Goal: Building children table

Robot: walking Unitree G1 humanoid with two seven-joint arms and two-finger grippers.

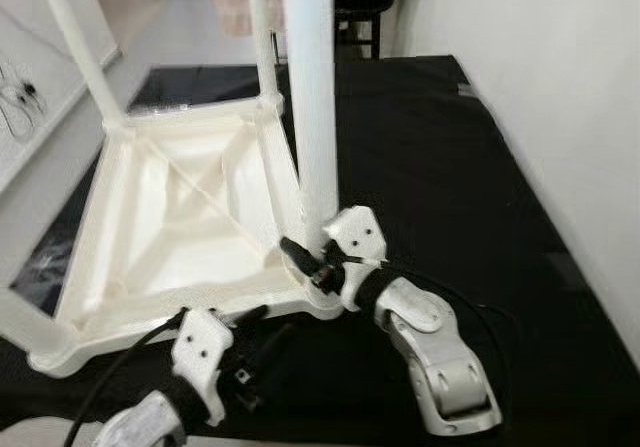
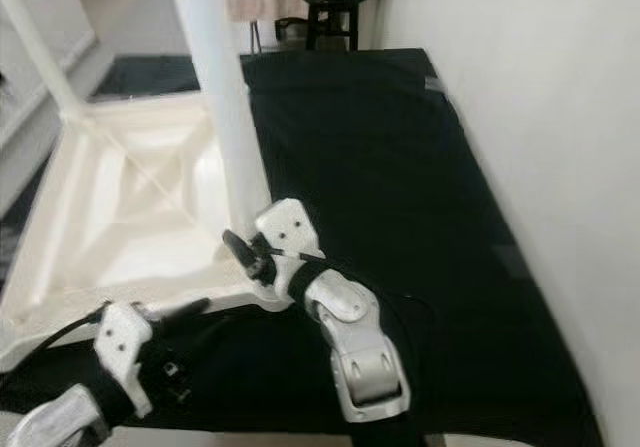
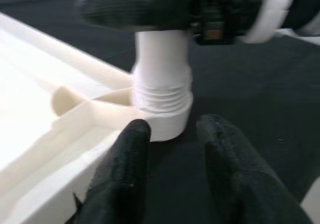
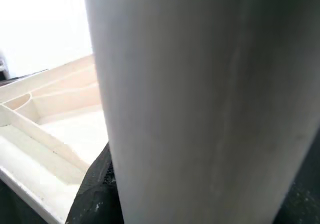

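Black matting [image 1: 450, 167] covers the work table beside a white wall, and on it lies an upturned cream plastic tabletop [image 1: 180, 227] with ribbed underside, legs rising from its corners. At the near corner, a white cylindrical leg [image 1: 310, 97] stands upright in its threaded socket [image 3: 162, 101]. The right gripper [image 1: 310, 262] is clamped around the base of that leg, its black fingers wrapped close to the socket. The left gripper [image 3: 172, 149] hovers low just beside the same corner, fingers parted, apparently not touching the tabletop, though the wrist view is blurred.
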